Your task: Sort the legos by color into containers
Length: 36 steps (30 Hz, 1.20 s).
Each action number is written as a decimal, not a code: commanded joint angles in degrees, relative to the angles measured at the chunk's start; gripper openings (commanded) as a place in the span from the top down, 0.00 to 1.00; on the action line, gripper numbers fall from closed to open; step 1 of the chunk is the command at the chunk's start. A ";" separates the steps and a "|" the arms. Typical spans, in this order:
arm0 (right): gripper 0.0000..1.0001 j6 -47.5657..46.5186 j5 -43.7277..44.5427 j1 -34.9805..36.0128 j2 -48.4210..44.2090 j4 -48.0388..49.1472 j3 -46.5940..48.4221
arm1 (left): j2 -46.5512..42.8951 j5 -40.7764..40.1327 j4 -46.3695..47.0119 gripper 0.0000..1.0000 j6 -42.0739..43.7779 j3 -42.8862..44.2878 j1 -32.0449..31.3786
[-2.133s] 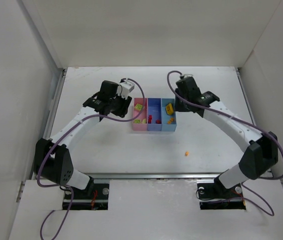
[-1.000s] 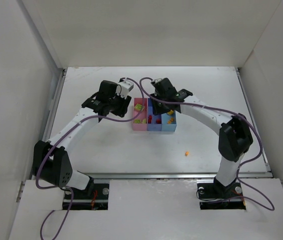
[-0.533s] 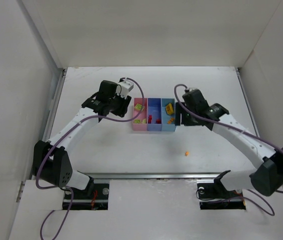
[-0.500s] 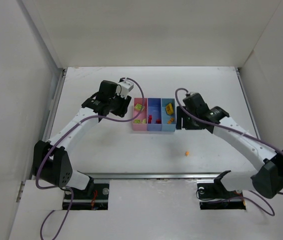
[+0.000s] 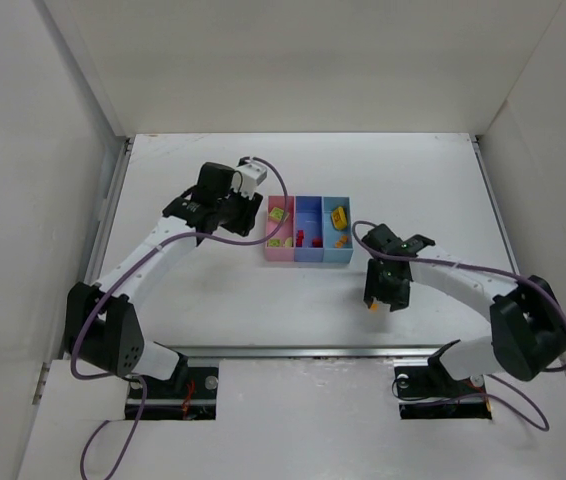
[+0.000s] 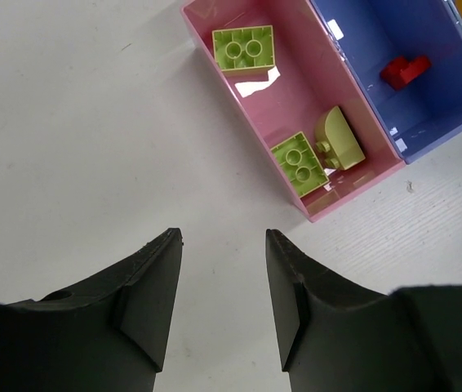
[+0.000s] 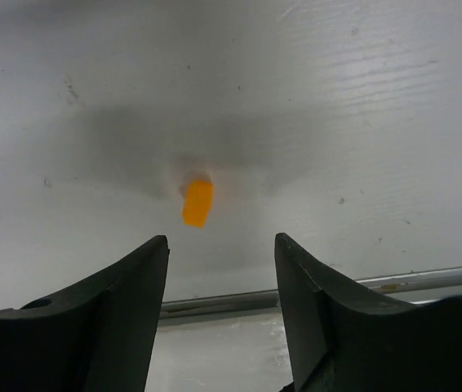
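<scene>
Three joined bins stand mid-table: pink point(image 5: 277, 240), blue-violet point(image 5: 308, 212) and light blue point(image 5: 337, 250). In the left wrist view the pink bin point(image 6: 215, 53) holds yellow-green bricks point(image 6: 244, 50) and the blue-violet bin point(image 6: 451, 90) a red brick point(image 6: 404, 70). One tiny orange brick point(image 7: 197, 202) lies loose on the table, also seen from above point(image 5: 372, 306). My right gripper point(image 7: 221, 243) is open and empty, hovering just above the orange brick, which lies a little beyond the fingertips. My left gripper point(image 6: 223, 238) is open and empty, over bare table left of the pink bin.
A metal strip point(image 7: 313, 292) runs along the table's near edge just in front of the orange brick. White walls point(image 5: 43, 190) enclose the table on the left, back and right. Orange and yellow bricks lie in the light blue bin.
My right arm swung from beside the light blue bin toward the near edge and now hangs over the orange brick. The left arm has not moved.
</scene>
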 commanded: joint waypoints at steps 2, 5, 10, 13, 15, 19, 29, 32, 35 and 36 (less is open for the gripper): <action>0.45 1.22 -2.35 -0.48 5.16 5.42 0.32 | -3.19 0.15 1.09 0.57 -0.96 -0.78 0.32; 0.52 1.22 -2.87 -0.48 6.22 6.05 -0.38 | -3.71 -0.38 1.09 0.57 -0.96 -1.40 0.32; 0.74 1.22 0.46 -0.48 7.00 7.54 -0.21 | -4.24 -0.38 1.09 0.57 -1.49 -1.93 0.32; 0.98 0.69 0.47 -1.01 9.55 8.15 0.32 | -4.76 -0.38 1.09 0.57 -1.49 -2.46 0.32; 1.00 0.69 1.34 -1.01 9.04 8.16 0.94 | -4.77 -0.38 1.09 0.57 -1.49 -2.46 0.32; 1.00 1.39 4.68 -0.48 4.75 4.22 4.71 | -5.29 -0.38 1.09 0.57 -2.02 -3.51 0.32; 1.00 -9.76 14.44 3.30 6.18 3.59 28.70 | -5.82 -0.38 1.70 0.57 -4.22 -5.36 0.32; 1.00 -11.87 12.60 3.30 11.74 3.59 33.18 | -6.35 -1.26 2.22 0.57 -4.22 -5.36 0.32; 0.98 -14.77 9.70 3.30 16.58 6.40 35.73 | -6.88 -1.78 2.23 0.57 -4.22 -5.36 0.32; 0.97 -15.38 9.70 3.30 18.07 6.40 35.74 | -6.88 -1.78 2.23 0.57 -4.22 -5.36 0.32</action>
